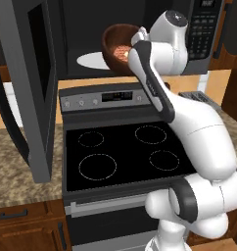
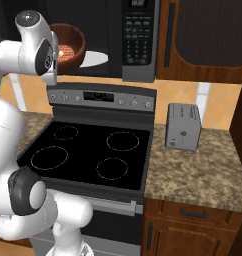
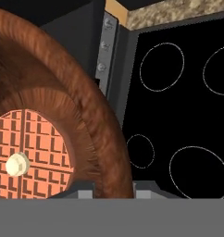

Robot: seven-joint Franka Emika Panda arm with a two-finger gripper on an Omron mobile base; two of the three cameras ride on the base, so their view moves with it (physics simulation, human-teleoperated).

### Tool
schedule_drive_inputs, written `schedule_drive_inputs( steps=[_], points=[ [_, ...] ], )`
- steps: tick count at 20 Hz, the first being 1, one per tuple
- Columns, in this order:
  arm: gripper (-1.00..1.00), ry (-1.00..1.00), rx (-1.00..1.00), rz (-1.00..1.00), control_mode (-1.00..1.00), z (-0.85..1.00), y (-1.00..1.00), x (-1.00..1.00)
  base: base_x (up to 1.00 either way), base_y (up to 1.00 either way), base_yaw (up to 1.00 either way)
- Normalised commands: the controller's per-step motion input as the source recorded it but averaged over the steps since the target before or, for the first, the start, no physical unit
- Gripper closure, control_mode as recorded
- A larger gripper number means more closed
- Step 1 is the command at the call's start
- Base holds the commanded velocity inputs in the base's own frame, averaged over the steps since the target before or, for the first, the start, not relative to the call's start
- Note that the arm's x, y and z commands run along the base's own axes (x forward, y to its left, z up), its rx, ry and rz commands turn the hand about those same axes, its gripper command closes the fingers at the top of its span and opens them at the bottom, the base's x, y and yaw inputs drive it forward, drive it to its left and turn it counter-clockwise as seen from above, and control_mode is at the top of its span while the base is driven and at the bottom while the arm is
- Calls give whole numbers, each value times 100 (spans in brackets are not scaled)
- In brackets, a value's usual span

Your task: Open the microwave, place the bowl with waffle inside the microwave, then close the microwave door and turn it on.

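Item 1, the gripper [image 3: 114, 189]: in my hand view its two grey finger tips stand either side of the bowl's rim at the bottom of the picture, one inside the wall and one outside, clamped on that rim. From the left base view I see the white hand reaching up and forward to the bowl's right edge.

Item 2, the bowl [image 1: 115, 45]: reddish-brown, wood-grained, held tilted at the mouth of the microwave, its open side turned toward the arm. In the right base view the bowl [image 2: 68, 47] sits just beyond the white wrist, over the near part of the turntable. I cannot tell whether its base touches the turntable.

Item 3, the waffle [image 3: 28, 155]: orange-brown disc with a grid, lying on the bowl's floor, a small pale pat at its middle. It lies inward from the gripped rim, near the fingers but not touching them.

Item 4, the microwave [image 2: 140, 40]: mounted above the stove, cavity open, white turntable [image 1: 91, 60] visible, keypad at right.

Item 5, the microwave door [image 1: 35, 88]: swung wide to the left, dark grey frame with black window, hanging out over the counter.

Item 6, the stove [image 2: 93, 150]: black top with four burner rings, directly below the bowl.

Item 7, the toaster [image 2: 183, 127]: grey, on the granite counter right of the stove, well apart from the arm.
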Motion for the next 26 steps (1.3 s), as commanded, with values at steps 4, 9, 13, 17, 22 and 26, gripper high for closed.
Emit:
schedule_drive_inputs(
  steps=[4, 9, 13, 17, 22, 26],
  points=[
    [100, 3, 0, 0, -100, 0, 1, 73, 0, 0, 0],
    [100, 3, 0, 0, -100, 0, 6, 73, 0, 0, 0],
    [100, 8, 0, 0, -100, 1, 11, 73, 0, 0, 0],
    [100, 10, 0, 0, -100, 0, 15, 73, 0, 0, 0],
    [100, -1, 0, 0, -100, 0, 26, 67, 0, 0, 0],
    [-100, -13, 0, 0, -100, -7, 24, 41, 0, 0, 0]
  ],
)
